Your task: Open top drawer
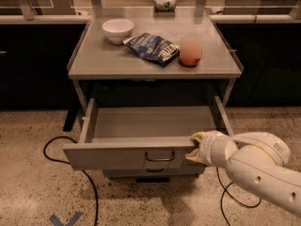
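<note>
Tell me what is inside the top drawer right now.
The top drawer stands pulled out, and its grey floor shows nothing lying on it. The back part is hidden under the tabletop, and the hand at the front right corner covers a little.

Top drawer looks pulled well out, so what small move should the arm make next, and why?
Probably ease the claw away from the drawer front, where it sits at the right end. The top drawer stands far out of the cabinet, with its grey inside showing nearly whole, so more pulling would likely gain little.
</note>
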`<action>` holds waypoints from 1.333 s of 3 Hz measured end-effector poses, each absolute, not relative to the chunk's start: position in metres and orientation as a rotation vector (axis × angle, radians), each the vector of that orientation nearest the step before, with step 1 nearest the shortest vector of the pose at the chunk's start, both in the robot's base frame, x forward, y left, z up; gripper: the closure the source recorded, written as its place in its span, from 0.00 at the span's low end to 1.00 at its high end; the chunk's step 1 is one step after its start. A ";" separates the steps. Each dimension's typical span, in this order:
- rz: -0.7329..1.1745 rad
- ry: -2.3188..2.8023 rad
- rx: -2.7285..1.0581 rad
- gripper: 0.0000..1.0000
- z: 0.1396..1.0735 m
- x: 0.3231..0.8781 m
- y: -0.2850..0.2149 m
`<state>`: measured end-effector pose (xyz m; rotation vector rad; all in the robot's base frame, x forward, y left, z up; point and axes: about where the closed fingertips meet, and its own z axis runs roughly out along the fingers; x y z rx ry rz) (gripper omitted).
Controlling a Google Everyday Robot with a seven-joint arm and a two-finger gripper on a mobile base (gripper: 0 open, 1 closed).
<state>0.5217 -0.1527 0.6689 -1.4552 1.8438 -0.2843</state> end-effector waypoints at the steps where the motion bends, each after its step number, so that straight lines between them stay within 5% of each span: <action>1: -0.299 1.842 -1.455 1.00 0.670 0.510 -0.157; 2: -0.300 1.842 -1.455 1.00 0.670 0.509 -0.157; 4: -0.313 1.839 -1.456 0.59 0.672 0.495 -0.161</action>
